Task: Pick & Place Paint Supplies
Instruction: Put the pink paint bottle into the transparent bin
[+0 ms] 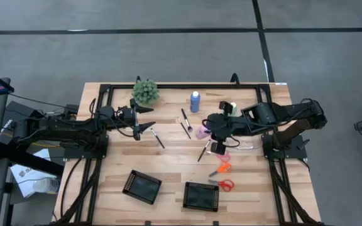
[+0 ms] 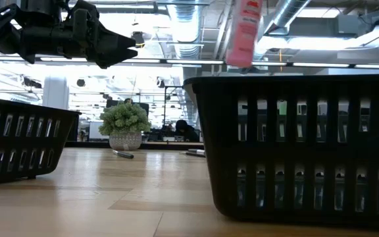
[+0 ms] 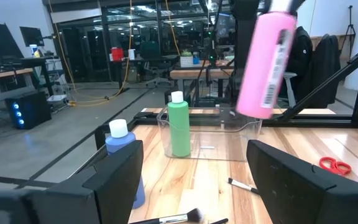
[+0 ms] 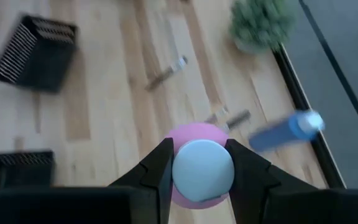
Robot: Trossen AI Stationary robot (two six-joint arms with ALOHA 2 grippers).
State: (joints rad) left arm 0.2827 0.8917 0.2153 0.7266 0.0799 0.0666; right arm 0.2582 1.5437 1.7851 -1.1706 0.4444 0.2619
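My right end effector (image 4: 199, 163) grips the pink bottle (image 3: 266, 61), lifted off the counter (image 1: 168, 164); my left end effector (image 1: 144, 117) hangs open. I judge little done: blue bottle (image 1: 195, 101), brushes (image 1: 185, 123) and scissors (image 1: 222, 184) lie loose, both trays (image 1: 142, 187) look empty.

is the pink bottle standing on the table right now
No, the right gripper holds the pink bottle by its cap, up off the table.

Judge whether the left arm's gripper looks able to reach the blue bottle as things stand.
Probably yes. The left gripper hovers open above the table, and the blue bottle stands upright ahead of it with only thin brushes lying nearby. The right gripper, busy holding the pink bottle, sits off to the side.
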